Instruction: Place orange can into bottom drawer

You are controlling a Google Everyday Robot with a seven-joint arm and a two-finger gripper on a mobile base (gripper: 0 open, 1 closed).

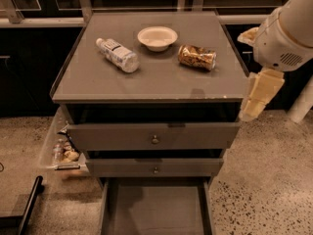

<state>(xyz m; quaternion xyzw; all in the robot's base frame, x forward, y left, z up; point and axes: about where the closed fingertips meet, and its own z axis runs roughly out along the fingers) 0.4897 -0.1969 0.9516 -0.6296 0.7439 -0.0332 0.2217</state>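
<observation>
The bottom drawer [155,210] is pulled open, ready to receive. The claw [258,97] is hung beside the right edge of the tabletop [146,82], not yet reaching; it is open. Farther, the orange can [197,57] is laid sideways near a bowl [157,37].

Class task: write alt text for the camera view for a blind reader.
The orange can lies sideways on the cabinet top beside a bowl and bottle; the bottom drawer stands open. The gripper hangs right of the cabinet.
</observation>
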